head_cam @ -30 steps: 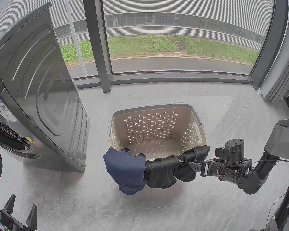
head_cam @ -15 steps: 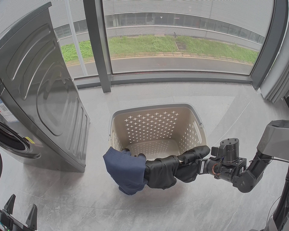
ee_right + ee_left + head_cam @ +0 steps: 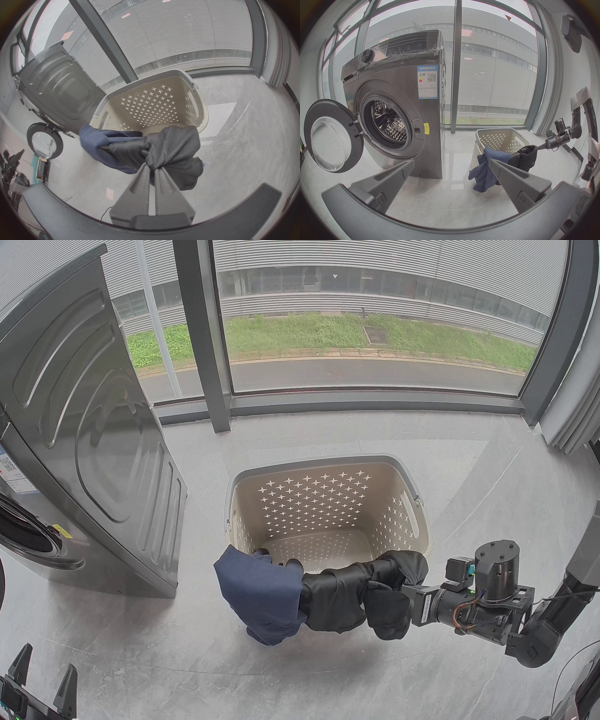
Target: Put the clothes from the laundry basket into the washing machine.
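A beige laundry basket [image 3: 400,496] stands on the floor. Over its near rim hang a navy garment [image 3: 262,593] and a black garment [image 3: 340,596]. My right gripper [image 3: 405,593] is shut on the black garment's right end, just outside the basket's near right corner; in the right wrist view its fingers [image 3: 147,175] pinch the dark mesh fabric [image 3: 175,147]. The grey washing machine [image 3: 87,427] stands at left, and its round door [image 3: 329,136] is swung open, showing the drum [image 3: 389,123]. My left gripper [image 3: 40,671] is open low at the left, away from the basket [image 3: 500,139].
Large windows with dark frames [image 3: 203,334] run along the far side. A curtain [image 3: 572,409] hangs at the far right. Grey floor [image 3: 187,665] lies free between the basket and the machine.
My right gripper closed in on the black garment, shut on its end and pulled it slightly toward me, lifting the fabric off the rim corner. The left gripper stayed put.
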{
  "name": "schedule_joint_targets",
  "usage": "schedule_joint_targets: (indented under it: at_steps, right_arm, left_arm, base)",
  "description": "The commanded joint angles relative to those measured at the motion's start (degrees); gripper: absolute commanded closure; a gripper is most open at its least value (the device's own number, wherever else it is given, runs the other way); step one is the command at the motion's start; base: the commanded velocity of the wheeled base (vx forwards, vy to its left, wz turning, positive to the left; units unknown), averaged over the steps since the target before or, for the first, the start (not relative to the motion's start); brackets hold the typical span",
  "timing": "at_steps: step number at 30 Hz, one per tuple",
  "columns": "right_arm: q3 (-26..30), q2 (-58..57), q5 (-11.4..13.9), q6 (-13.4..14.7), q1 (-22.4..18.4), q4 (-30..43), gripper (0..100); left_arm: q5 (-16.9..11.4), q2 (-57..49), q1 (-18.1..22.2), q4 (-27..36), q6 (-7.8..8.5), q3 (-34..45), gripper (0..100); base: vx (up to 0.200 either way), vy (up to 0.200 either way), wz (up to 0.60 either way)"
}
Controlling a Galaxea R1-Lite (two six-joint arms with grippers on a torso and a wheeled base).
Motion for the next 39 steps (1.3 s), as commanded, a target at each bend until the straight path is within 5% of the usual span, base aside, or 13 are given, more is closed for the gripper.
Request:
schedule_joint_targets:
  at_steps: [1,6,7,14,17,30,31,39]
  right_arm:
    - [2.59,-4.83,-0.02,0.54,1.69,-0.3,100]
    - [2.68,-2.37,-0.02,0.63,1.26,-0.66,100]
    - [2.68,-1.84,-0.02,0.63,1.26,-0.66,0]
    - [1.89,1.85,-0.28,0.63,0.02,-1.01,0]
    - [-0.48,4.49,-2.04,0.1,-2.35,-1.01,0]
    - [-9.8,13.45,-2.66,-0.08,-4.63,-1.18,0]
    - [-10.24,13.89,-2.57,-0.08,-4.99,-1.89,100]
    - [-9.8,13.72,-2.66,0.36,-4.55,-4.7,100]
  left_arm:
    - [-0.01,-0.57,0.0,0.0,-0.02,0.92,0]
    - [0.08,-0.48,0.0,0.0,-0.02,0.92,0]
    - [0.08,-0.57,0.0,0.0,-0.02,0.92,0]
    - [0.08,-0.57,0.0,0.0,-0.02,0.92,0]
    - [0.08,-0.57,0.0,0.0,-0.02,0.92,0]
    - [0.08,-0.57,0.0,0.0,-0.02,0.92,0]
    - [0.08,-0.57,0.0,0.0,-0.02,0.92,0]
    - [0.08,-0.48,0.0,0.0,-0.02,0.92,0]
  base:
    - [0.0,0.0,0.0]
    - [0.0,0.0,0.0]
    - [0.0,0.0,0.0]
    - [0.0,0.0,0.0]
    - [0.0,0.0,0.0]
    - [0.0,0.0,0.0]
    - [0.0,0.0,0.0]
    - [0.0,0.0,0.0]
